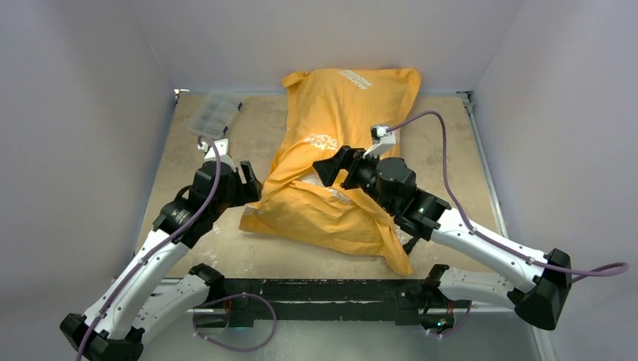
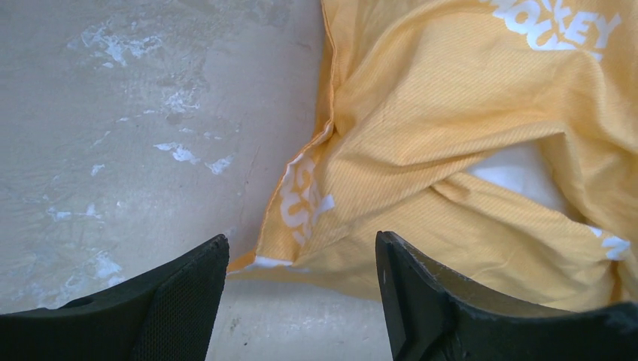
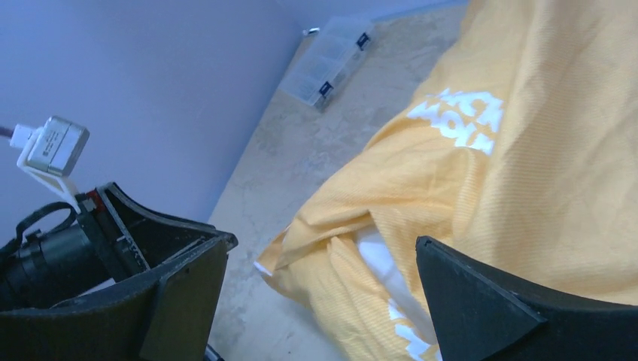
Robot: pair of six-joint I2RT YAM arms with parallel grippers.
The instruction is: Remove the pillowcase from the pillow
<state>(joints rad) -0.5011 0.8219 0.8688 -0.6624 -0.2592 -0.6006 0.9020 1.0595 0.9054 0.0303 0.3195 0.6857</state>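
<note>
Clutter check first: the table (image 1: pixel 263 135) carries one extra item, a clear plastic box (image 1: pixel 214 113) at the far-left corner, well apart from the cloth and from both arms, so nothing there blocks us. The walls close in on three sides. A purple cable (image 1: pixel 444 143) loops from the right wrist over the table's right side, clear of the cloth. The pillowcase (image 1: pixel 338 135) lies down the middle of the table, lettered side up, its far end against the back wall and its near end crumpled and slack. The pillow (image 2: pixel 519 169) is inside it, and we see only a white patch through a gap in the folds about halfway down (also visible in the right wrist view, between orange creases). The left arm comes in from the left with the elbow bent and the wrist well above the table beside the cloth's left edge. The left gripper (image 2: pixel 301 248) has its fingers spread, with the near-left corner of the cloth lying just beyond them and nothing pinched. The right arm reaches in from the right, its forearm crossing above the slack near end. The right gripper (image 3: pixel 323 244) sits over the gap with its jaws wide apart and nothing between them. Neither gripper touches the fabric.
</note>
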